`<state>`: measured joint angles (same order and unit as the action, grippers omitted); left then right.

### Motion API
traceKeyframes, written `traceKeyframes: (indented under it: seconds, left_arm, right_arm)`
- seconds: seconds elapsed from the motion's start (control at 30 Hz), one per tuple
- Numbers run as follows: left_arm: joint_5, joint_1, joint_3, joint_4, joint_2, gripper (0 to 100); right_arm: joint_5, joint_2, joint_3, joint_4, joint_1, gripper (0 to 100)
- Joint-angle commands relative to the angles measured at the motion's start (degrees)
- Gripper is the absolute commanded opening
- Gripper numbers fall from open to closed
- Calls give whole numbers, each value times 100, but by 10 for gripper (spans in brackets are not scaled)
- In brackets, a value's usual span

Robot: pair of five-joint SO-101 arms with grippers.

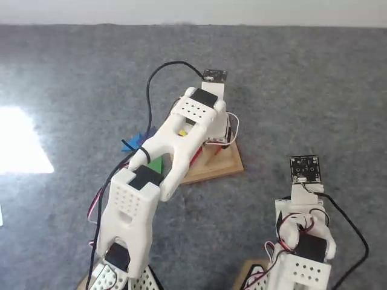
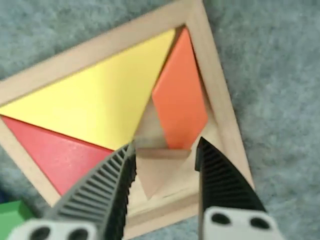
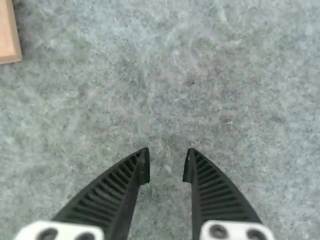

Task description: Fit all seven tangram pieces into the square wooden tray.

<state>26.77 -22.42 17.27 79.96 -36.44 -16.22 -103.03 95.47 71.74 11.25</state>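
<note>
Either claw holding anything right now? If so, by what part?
Right claw: open, holds nothing. Left claw: a pale triangle sits within it over the tray; a hold cannot be told.

1 tray holding 3 coloured pieces — 2 grippers.

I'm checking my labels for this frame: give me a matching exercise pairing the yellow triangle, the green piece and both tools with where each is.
Things:
1 yellow wooden triangle piece
2 green wooden piece
3 left tool
4 right tool

Places:
A above bare grey mat
B outside the rim of the square wooden tray
C inside the tray, beside the orange wooden piece
D above the tray's unfilled wooden gap

Pairs: 1-C, 2-B, 3-D, 4-A.
</note>
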Motion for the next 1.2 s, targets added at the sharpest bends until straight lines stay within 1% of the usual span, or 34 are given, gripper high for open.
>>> traceKeyframes:
  seconds: [0.0, 0.13, 0.33, 0.43, 0.5, 0.63, 0.77, 0.93, 1.03, 1.1, 1.17]
  left_arm:
    - [-264, 202, 681, -35, 97, 188]
    - [-413, 378, 1209, -18, 44, 188]
    - [-651, 501, 1077, -105, 35, 188]
    - [-888, 607, 927, -18, 62, 188]
    - [-1108, 492, 831, 237, 97, 188]
    - [-1424, -18, 813, 826, 132, 188]
    - [-1890, -378, 602, 1037, 466, 188]
    - [-2251, -440, -251, 738, 844, 182]
    - [-2497, -440, -734, 308, 879, 164]
    - [-2681, -440, -963, 44, 862, 161]
    - [-2822, -501, -1024, -9, 888, 161]
  right_arm:
    - [-44, -48, 97, -31, -40, 137]
    - [-44, -48, 97, -31, -40, 137]
    - [-44, -48, 97, -31, -40, 137]
    - [-44, -48, 97, -31, -40, 137]
    - [-44, -48, 97, -31, -48, 137]
    - [-53, -48, 97, -40, -48, 137]
    - [-53, -48, 97, -40, -48, 137]
    - [-53, -48, 97, -40, -48, 137]
    - [-53, -48, 97, -40, -48, 137]
    - [-53, -48, 97, -40, -48, 137]
    - [-53, -48, 97, -40, -48, 137]
